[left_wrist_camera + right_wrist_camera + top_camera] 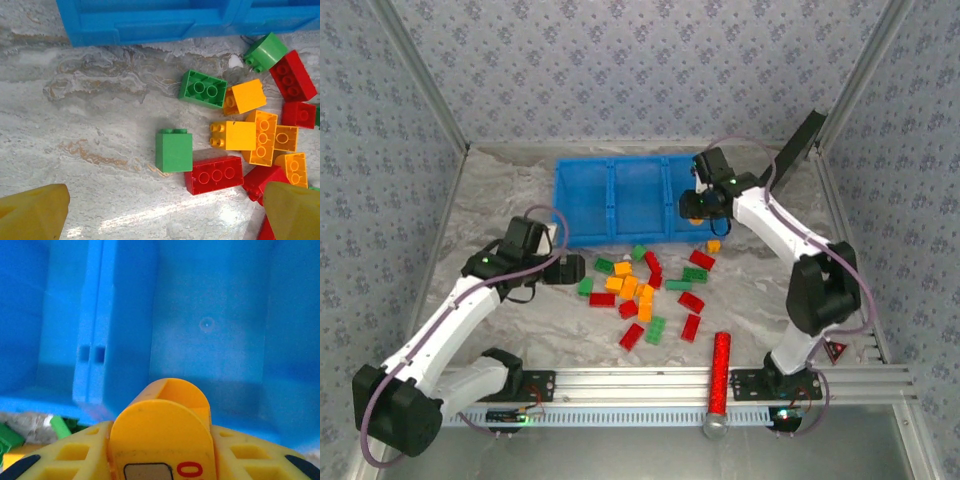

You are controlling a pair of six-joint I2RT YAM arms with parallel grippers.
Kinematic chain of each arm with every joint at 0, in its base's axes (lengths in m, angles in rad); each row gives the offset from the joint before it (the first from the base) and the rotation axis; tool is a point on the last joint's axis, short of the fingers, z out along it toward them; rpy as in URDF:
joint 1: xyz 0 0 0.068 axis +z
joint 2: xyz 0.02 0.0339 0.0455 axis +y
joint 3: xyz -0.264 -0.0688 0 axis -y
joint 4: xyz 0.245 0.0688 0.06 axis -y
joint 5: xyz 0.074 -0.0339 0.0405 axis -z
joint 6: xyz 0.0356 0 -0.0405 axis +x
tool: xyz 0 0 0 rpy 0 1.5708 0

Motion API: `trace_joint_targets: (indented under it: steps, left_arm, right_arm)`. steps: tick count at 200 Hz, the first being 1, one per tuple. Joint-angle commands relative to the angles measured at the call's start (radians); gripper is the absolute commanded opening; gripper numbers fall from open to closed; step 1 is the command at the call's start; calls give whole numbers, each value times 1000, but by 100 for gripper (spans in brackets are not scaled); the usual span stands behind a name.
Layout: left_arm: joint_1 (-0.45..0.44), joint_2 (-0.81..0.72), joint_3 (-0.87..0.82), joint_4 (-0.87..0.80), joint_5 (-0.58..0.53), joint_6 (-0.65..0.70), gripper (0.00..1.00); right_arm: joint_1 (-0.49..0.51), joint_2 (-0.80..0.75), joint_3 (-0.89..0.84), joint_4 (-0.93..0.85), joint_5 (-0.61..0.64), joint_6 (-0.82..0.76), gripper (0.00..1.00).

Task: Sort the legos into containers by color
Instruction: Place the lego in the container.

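- The right pincer (698, 210) hangs over the right-hand compartment of the blue tray (582, 205), clamped on an orange brick (161, 422). A divider wall (107, 340) stands just to its left.
- The left pincer (165, 220) is spread wide above the counter (90, 115), at the left edge of the pile of bricks (650, 290).
- A green brick (173, 150) sits ahead of its gap, just beside a red brick (215, 174).
- The pile lies in front of the tray.
- A red tube (720, 372) lies by the near rail, apart from the pile.

Your left arm (450, 320) reaches forward and low, the left gripper (570, 268) facing down with its jaws spread wide. Your right arm (775, 225) stretches further out, the right gripper (698, 208) pinched on an orange-yellow lego (162, 415).
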Motion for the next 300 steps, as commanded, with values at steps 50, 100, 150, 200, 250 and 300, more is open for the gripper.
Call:
trace_joint_targets:
  steps: [50,100,150,200,250,300]
  left_arm:
    - [-34,54,-24,19,-52,-37,99]
    - [-54,97,-29,62,-64,-54,99]
    - [-83,177,-29,104,-94,-68,99]
    - [-99,246,-24,140,-96,-62,99]
    - [-123,292,-42,157,-95,-62,99]
    - [-138,345,-46,195,-102,-67,96]
  right_arm:
    - [-39,266,226,-18,15,-31,34]
    - [-66,348,248,-21,-3,-27,37]
    - [-73,377,244,-14,-23,-32,45]
    - [-80,369,248,-15,-43,-41,56]
    - [-79,349,248,-15,-51,-38,62]
    - [-67,290,251,-30,-50,-36,64]
